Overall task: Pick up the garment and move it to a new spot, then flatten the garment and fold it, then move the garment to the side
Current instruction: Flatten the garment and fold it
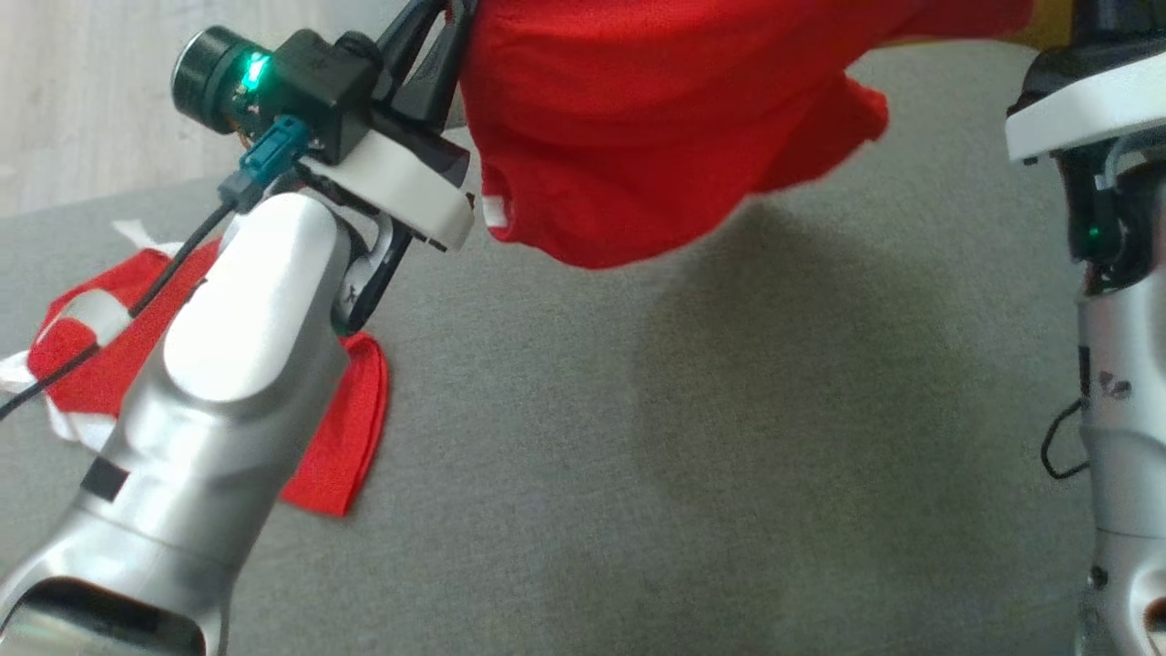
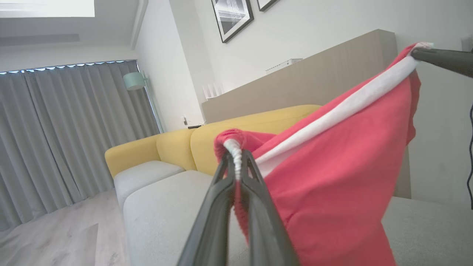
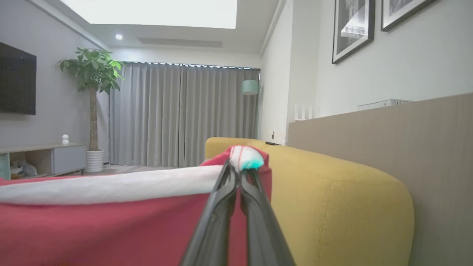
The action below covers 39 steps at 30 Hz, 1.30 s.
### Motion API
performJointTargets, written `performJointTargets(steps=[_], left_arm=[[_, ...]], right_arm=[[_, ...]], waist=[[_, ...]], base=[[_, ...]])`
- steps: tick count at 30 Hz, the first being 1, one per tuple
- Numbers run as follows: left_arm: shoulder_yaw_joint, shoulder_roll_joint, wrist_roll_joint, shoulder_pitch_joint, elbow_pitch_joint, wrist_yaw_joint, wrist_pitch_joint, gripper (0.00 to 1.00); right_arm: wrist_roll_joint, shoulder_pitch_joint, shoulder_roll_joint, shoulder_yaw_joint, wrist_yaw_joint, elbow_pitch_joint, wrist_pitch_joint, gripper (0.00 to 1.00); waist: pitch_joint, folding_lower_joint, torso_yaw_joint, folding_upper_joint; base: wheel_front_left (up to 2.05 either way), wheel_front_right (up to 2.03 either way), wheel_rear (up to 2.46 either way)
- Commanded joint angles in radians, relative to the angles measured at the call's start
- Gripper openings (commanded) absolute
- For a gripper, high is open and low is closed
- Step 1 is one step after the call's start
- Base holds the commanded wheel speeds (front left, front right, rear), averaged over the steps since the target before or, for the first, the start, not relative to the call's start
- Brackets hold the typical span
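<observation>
Stage: step one is in hand, and I judge the pick-up part done. The red garment point(image 1: 656, 118) is off the grey upholstered surface point(image 1: 547, 547). It hangs in the air between both arms at the top of the head view, with its shadow point(image 1: 783, 364) on the surface below. The lowest fold hangs clear, not touching. It is not yet set down at a new spot. Flattening, folding and the move to the side are all left, so this is early, roughly the first third by my read.

Left pincer point(image 2: 238, 157): jaws nearly together, clamped on a bunched end of the garment's white band point(image 2: 332, 114). Cloth is squeezed between the tips, and red fabric drapes down to the right of the fingers in the left wrist view.

Right pincer point(image 3: 238, 170): jaws together, pinching the other end of the same band. A small wad of red and white cloth pokes above the tips.

The band runs fairly taut from one pincer to the other, so the garment is held spread along that edge, with the body hanging below.

Also: a second red-and-white cloth point(image 1: 346, 437) lies crumpled on the surface at left, partly under the left forearm and well apart from the held garment. I cannot tell if it belongs to the task. A yellow sofa point(image 3: 332, 192) sits behind.
</observation>
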Motion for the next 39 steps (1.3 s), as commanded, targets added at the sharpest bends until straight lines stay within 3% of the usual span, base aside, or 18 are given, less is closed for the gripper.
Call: performJointTargets(steps=[1,6,12,18,25,32,39], left_arm=[[0.048,0.032,-0.015,-0.034,-0.024,0.008,0.003,0.0],[0.065,0.023,-0.073,0.022,-0.075,0.011,0.03,0.0],[0.045,0.064,-0.066,0.082,-0.214,0.028,0.092,0.0],[0.067,0.093,-0.08,0.025,-0.225,0.026,0.14,0.0],[0.085,0.095,-0.038,-0.256,-0.041,-0.001,0.112,0.0],[0.13,0.038,0.002,-0.552,0.2,0.026,-0.059,0.0],[0.121,-0.029,0.007,-0.6,0.354,0.013,-0.159,0.0]], right_arm=[[-0.012,-0.006,0.001,0.02,-0.001,-0.036,-0.002,0.0],[-0.015,0.067,-0.003,0.013,-0.001,-0.083,0.029,0.0],[-0.028,0.176,-0.037,0.013,-0.001,-0.199,0.108,0.0],[-0.026,0.11,-0.051,0.001,-0.001,-0.211,0.167,0.0],[-0.057,-0.206,-0.082,0.082,-0.001,0.012,0.119,0.0],[-0.129,-0.576,-0.028,0.006,-0.001,0.338,-0.104,0.0],[-0.217,-0.633,0.016,-0.072,-0.001,0.573,-0.241,0.0]], waist=[[-0.017,0.0001,0.013,-0.0001],[-0.025,0.0001,0.034,-0.0001],[0.01,0.0001,0.063,-0.0001],[0.114,0.0001,0.065,-0.0001],[0.274,0.0001,0.046,-0.0001],[0.361,0.0001,0.025,-0.0001],[0.374,0.0001,0.011,-0.0001]], base=[[0.0,0.0,0.0],[0.0,0.0,0.0],[0.0,0.0,0.0],[0.0,0.0,0.0],[0.0,0.0,0.0],[0.0,0.0,0.0],[0.0,0.0,0.0]])
